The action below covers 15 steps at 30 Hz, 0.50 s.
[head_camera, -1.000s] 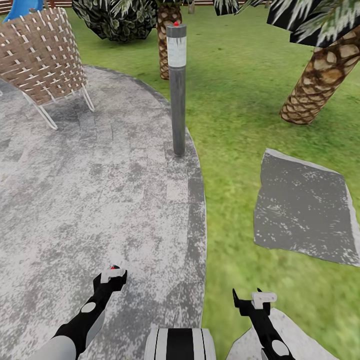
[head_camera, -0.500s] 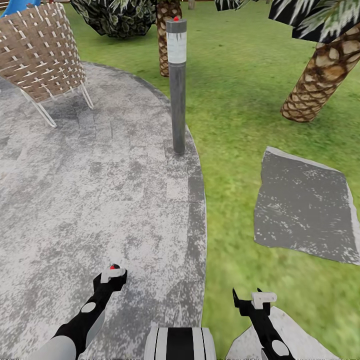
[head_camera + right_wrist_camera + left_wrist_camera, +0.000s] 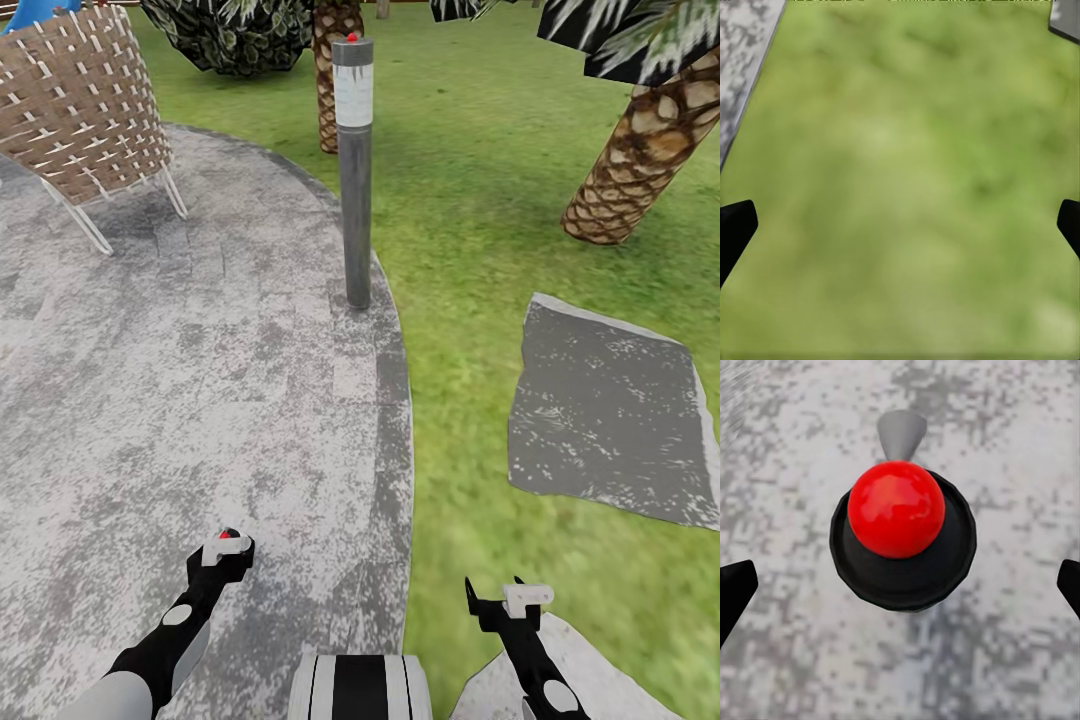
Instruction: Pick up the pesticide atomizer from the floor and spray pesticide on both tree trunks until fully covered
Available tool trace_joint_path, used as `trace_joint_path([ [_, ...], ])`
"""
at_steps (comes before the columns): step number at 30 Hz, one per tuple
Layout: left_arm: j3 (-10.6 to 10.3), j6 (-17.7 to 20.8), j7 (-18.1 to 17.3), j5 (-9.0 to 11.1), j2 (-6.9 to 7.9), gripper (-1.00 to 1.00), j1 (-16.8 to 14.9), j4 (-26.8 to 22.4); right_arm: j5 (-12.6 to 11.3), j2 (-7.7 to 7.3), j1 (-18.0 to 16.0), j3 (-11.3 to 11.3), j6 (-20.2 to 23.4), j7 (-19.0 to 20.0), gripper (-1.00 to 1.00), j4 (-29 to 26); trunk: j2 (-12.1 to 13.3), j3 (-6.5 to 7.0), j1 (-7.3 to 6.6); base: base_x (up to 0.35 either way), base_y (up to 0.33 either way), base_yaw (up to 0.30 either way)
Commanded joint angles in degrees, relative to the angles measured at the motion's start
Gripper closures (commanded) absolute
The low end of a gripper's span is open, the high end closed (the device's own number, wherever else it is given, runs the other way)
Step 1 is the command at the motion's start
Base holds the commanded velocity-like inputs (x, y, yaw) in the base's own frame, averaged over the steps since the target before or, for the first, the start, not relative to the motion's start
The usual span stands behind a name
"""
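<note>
The pesticide atomizer [image 3: 896, 510] stands on the grey paving, seen from straight above: a red ball cap on a round black body with a grey nozzle. My left gripper [image 3: 900, 585] hangs over it, open, with one finger far out on each side and neither touching it. From the head camera just its red cap [image 3: 231, 534] peeks out at the left gripper [image 3: 228, 546]. My right gripper [image 3: 493, 592] is open above the lawn with nothing between its fingers [image 3: 736, 225]. The two trees are in view of the head camera.
A grey bollard lamp [image 3: 354, 170] stands at the edge of the round paved patio [image 3: 180, 380]. A wicker chair [image 3: 85, 100] is at the far left. Scaly-trunked palms [image 3: 640, 160] [image 3: 335, 70] rise from the lawn [image 3: 470, 200]. A stone slab [image 3: 605, 410] lies right.
The head view shifted slightly a second ago, so the camera moved. Since then nothing has visibly changed; both arms and the atomizer hold their places.
</note>
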Motion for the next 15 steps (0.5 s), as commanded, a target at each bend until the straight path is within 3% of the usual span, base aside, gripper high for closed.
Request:
trace_joint_path([
  [1,0.03,-0.18,0.01,0.14,0.01,-1.00,-0.02,0.05,0.04,0.00,-0.01,0.01,-0.17,-0.02,-1.00,0.04,-0.01,-0.02,-0.01,0.000,0.000,0.000],
  [15,0.07,-0.18,0.02,0.18,0.03,-1.00,-0.02,0.05,0.04,0.00,0.00,0.01,-0.17,-0.02,-1.00,0.04,-0.01,0.56,-0.01,0.000,0.000,0.000],
])
